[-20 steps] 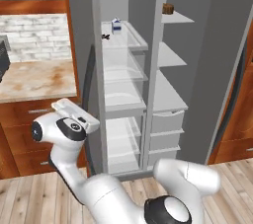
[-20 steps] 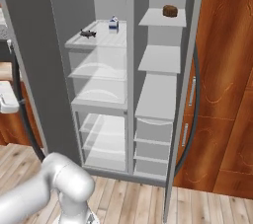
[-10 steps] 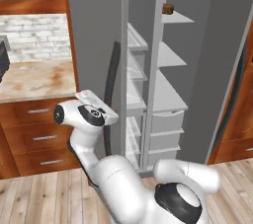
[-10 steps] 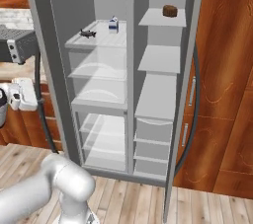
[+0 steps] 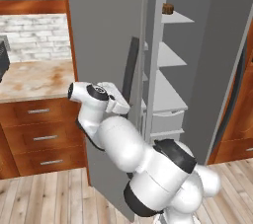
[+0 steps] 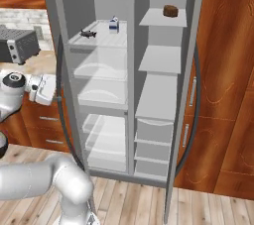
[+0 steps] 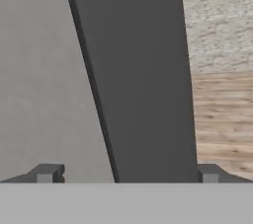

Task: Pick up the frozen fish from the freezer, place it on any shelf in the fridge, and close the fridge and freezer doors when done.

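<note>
At the left door (image 5: 106, 30), with gripper (image 7: 127, 173) fingers spread either side of its dark handle (image 7: 143, 80) and the frozen fish (image 6: 88, 33) lying on the top left shelf (image 6: 99, 40), the push should follow the hinge arc, steady contact throughout.

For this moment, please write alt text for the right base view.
A white robot hand presses against the left door of a tall open fridge. A fish and a milk carton sit on the top left shelf.
</note>
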